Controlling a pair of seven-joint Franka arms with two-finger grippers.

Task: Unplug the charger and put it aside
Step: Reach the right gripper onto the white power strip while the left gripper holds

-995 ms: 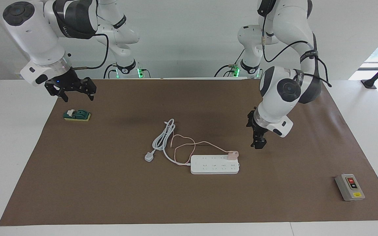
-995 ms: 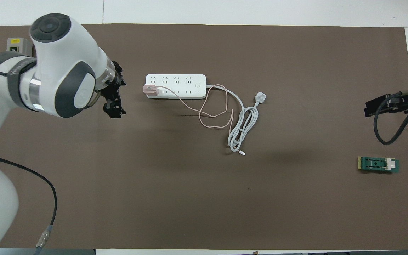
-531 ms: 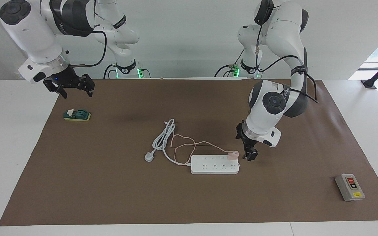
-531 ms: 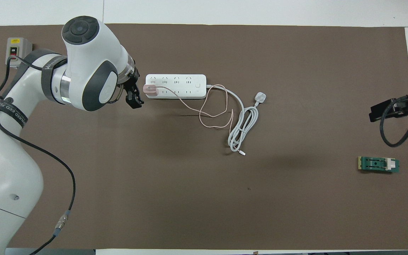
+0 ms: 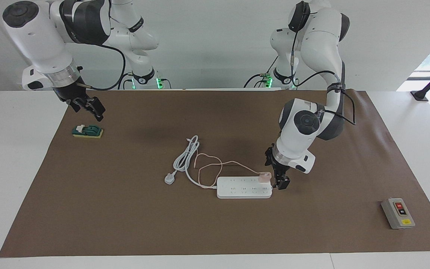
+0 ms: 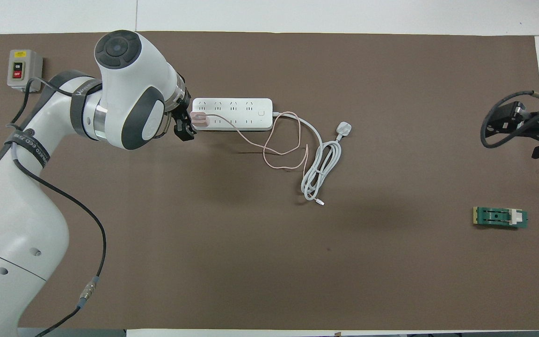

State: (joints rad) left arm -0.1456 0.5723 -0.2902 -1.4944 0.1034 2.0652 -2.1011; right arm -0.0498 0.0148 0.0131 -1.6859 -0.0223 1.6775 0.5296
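The pale pink charger (image 5: 264,176) is plugged into the end socket of the white power strip (image 5: 244,187) at the strip's end toward the left arm's end of the table. It also shows in the overhead view (image 6: 199,119), on the strip (image 6: 232,113). Its thin pink cable (image 5: 207,166) loops over the mat nearer to the robots. My left gripper (image 5: 279,180) hangs low just off that end of the strip, right beside the charger, and also shows in the overhead view (image 6: 184,125). My right gripper (image 5: 88,107) is open and empty above a green switch block.
The strip's white three-pin plug (image 5: 169,179) and coiled white cord (image 5: 187,157) lie beside the strip toward the right arm's end. A green switch block (image 5: 87,131) sits near the right arm. A grey button box (image 5: 398,213) stands at the mat's corner farthest from the robots, at the left arm's end.
My left gripper has come down and moved sideways up to the strip's end, beside the charger. My right gripper has turned and shifted a little over the green block.
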